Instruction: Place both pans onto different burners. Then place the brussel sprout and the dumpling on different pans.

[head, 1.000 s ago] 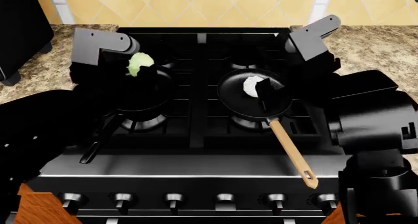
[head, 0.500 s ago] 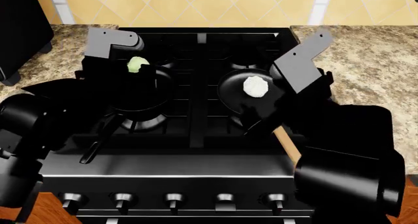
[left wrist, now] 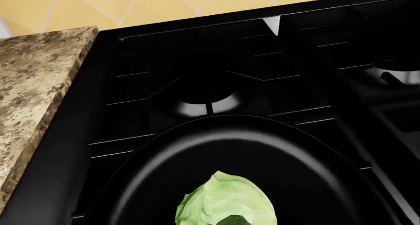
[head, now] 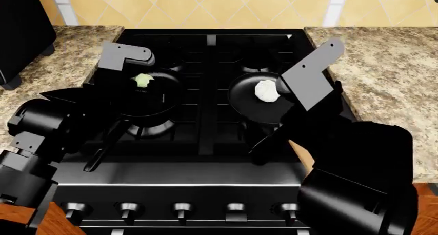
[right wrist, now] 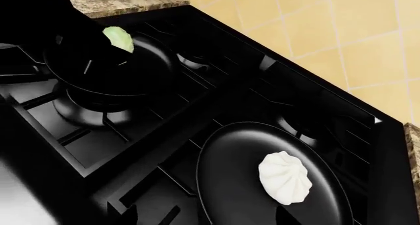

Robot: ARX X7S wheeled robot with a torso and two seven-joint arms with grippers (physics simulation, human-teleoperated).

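The black-handled pan [head: 147, 99] sits on the front left burner [right wrist: 85, 112], the larger pan [head: 246, 99] on the front right one. Its wooden handle is mostly hidden under my right arm [head: 308, 83]. The white pleated dumpling [head: 267, 90] lies free in the larger pan [right wrist: 262, 185]. My left gripper [head: 145, 87] is low over the black-handled pan [left wrist: 229, 146], shut on the pale-green brussel sprout [left wrist: 226, 203], which also shows in the head view [head: 142, 80]. My right gripper [right wrist: 210, 217] is open and empty, back from the dumpling [right wrist: 284, 178].
The black stove [head: 208, 137] has free back burners [left wrist: 206, 104] behind the pans. Granite counters [head: 383, 60] flank it on both sides, with a yellow tiled wall [head: 205, 4] behind. Knobs [head: 181, 209] line the stove's front.
My left gripper has lowered the sprout down toward the black-handled pan. My right gripper has drawn back from the dumpling, which stays in the larger pan, and the right arm now covers the wooden handle.
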